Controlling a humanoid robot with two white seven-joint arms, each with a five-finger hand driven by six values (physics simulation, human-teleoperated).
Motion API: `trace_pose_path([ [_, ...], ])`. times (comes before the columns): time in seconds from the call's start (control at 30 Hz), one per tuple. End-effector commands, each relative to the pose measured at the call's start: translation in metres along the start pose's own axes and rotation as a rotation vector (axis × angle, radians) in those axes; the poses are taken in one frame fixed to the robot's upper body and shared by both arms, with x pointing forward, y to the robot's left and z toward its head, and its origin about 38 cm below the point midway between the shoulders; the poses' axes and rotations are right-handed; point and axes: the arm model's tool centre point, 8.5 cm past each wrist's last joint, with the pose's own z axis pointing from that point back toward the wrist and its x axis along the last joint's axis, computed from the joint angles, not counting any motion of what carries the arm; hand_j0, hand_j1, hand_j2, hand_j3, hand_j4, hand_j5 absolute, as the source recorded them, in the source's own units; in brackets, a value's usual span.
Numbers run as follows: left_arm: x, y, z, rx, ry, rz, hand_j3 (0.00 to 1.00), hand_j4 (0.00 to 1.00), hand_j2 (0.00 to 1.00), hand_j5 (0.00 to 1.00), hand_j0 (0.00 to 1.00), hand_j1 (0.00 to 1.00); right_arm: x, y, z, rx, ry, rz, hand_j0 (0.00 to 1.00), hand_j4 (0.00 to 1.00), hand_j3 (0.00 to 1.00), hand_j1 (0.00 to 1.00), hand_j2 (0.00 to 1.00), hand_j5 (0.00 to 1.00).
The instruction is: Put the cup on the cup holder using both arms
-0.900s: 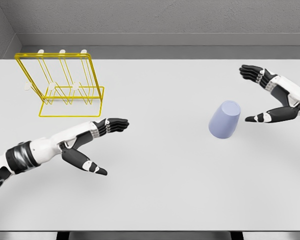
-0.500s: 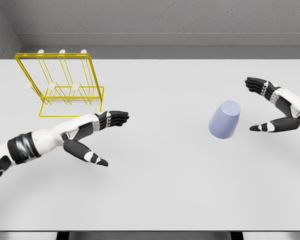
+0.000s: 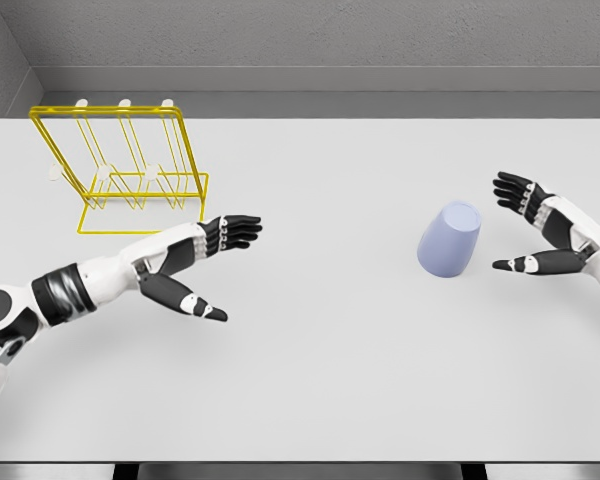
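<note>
A pale lilac cup (image 3: 448, 239) stands upside down on the white table, right of the middle. My right hand (image 3: 518, 226) is open just to the right of it, fingers and thumb spread toward the cup without touching it. The yellow wire cup holder (image 3: 122, 170) with white-tipped pegs stands at the back left. My left hand (image 3: 218, 268) is open, palm turned inward, in front and to the right of the holder, holding nothing.
The white table (image 3: 320, 380) runs to a grey back wall. Its front edge shows at the bottom of the head view. A grey side wall closes the far left corner behind the holder.
My right hand has dropped lower and drawn in beside the cup. My left hand has shifted slightly up and to the right. The cup has not moved.
</note>
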Motion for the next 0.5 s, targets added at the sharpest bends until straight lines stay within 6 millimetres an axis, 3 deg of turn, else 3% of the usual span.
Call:
trace_pose_path([
  [0.0, -0.004, -0.001, -0.003, 0.008, -0.014, 0.036, 1.0, 1.0, 1.0, 1.0, 1.0, 1.0, -0.007, 0.005, -0.005, -0.009, 0.019, -0.044, 1.0, 1.0, 1.0, 1.0, 1.0, 1.0],
  [0.07, -0.007, -0.003, -0.013, 0.018, -0.039, 0.063, 1.0, 1.0, 1.0, 1.0, 1.0, 1.0, -0.013, 0.005, -0.006, -0.018, 0.045, -0.058, 1.0, 1.0, 1.0, 1.0, 1.0, 1.0],
  [0.47, -0.009, -0.004, -0.011, 0.013, -0.029, 0.056, 1.0, 1.0, 1.0, 1.0, 1.0, 1.0, -0.028, 0.03, -0.021, -0.006, 0.032, -0.116, 1.0, 1.0, 1.0, 1.0, 1.0, 1.0],
])
